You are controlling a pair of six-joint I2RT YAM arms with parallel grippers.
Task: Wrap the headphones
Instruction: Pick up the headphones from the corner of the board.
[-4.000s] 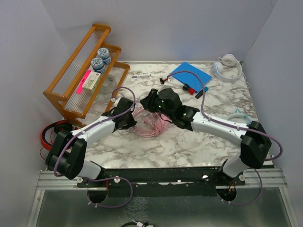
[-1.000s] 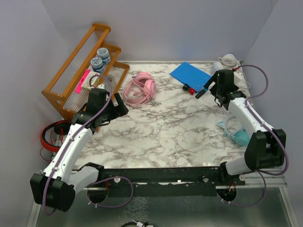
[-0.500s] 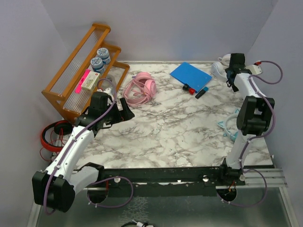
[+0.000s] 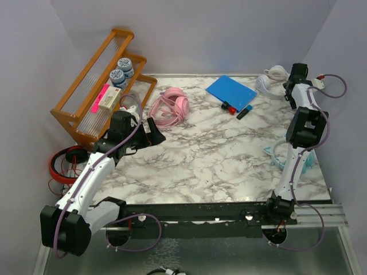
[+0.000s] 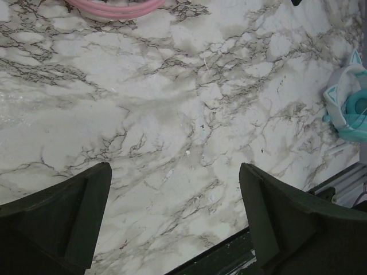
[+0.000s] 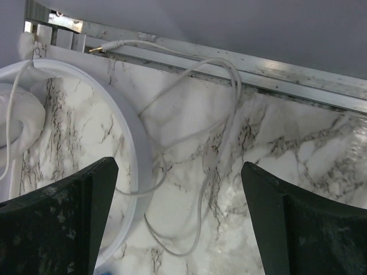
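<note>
Relocated since the earlier views: both arms, formerly gathered mid-bench over a loose pink cable, have parted, and the right arm has swung to the far corner right of the blue pad [image 4: 230, 89]. Right hand [image 6: 178, 166]: fingers spread wide, nothing between them, nothing gripped; poised above the white headphones [image 4: 274, 80], which lie right of the blue pad against the bench's far rail. White headband [image 6: 129, 132]: curved under the hand's left finger. White cable [image 6: 229, 114]: slack, sprawled in open loops over the marble, its plug [image 6: 106, 46] resting by the rail; not wrapped. Left hand [image 5: 175, 166]: fingers equally wide, empty, hovering over bare bench [image 4: 218, 154] left of and nearer than the blue pad. Pink headphones [image 4: 172, 106]: left of the blue pad, just beyond the left hand, cable drawn in close around the cups; judged as the finished item. Teal headphones [image 4: 287, 157]: right of and nearer than the blue pad, at the bench's right edge; cable condition too small to tell. Progress, as judged: one pair appears wrapped, the white pair is next with gathering of its cable not yet begun, and the teal pair is probably outstanding.
</note>
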